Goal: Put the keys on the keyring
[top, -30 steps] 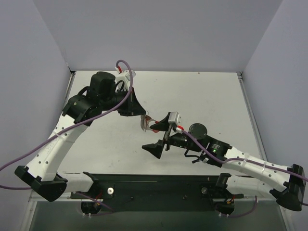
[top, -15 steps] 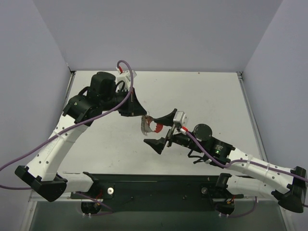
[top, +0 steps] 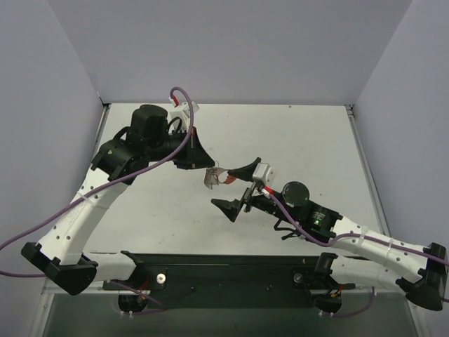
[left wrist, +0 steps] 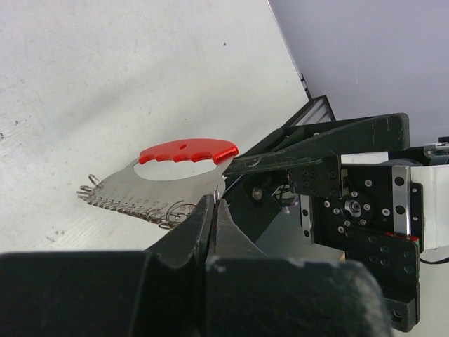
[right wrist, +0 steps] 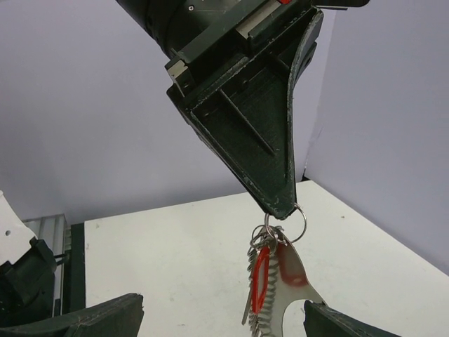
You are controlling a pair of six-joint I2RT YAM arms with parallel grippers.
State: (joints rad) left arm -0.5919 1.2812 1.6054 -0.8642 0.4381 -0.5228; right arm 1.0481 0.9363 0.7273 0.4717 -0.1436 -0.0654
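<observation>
My left gripper [top: 208,167] is shut on a small wire ring at the top of the keyring [top: 215,178], which hangs free above the table. In the left wrist view the keyring's red arc [left wrist: 186,151] and ridged silvery band [left wrist: 130,201] lie just beyond my shut fingertips [left wrist: 212,210]. In the right wrist view the keyring [right wrist: 270,284] dangles from the left fingers [right wrist: 277,189]. A thin silver blade [right wrist: 245,312] hangs in it; I cannot tell whether it is the key. My right gripper [top: 236,189] is open, its fingers on either side of the keyring and one tip right against its edge.
The white table [top: 302,140] has grey walls on three sides. A black rail [top: 231,270] runs along the near edge between the arm bases. A purple cable [top: 179,95] loops over the left arm.
My right gripper has swung up and slightly right, staying open, and now sits beside the keyring. The keyring has swayed a little under the left gripper, which has held still.
</observation>
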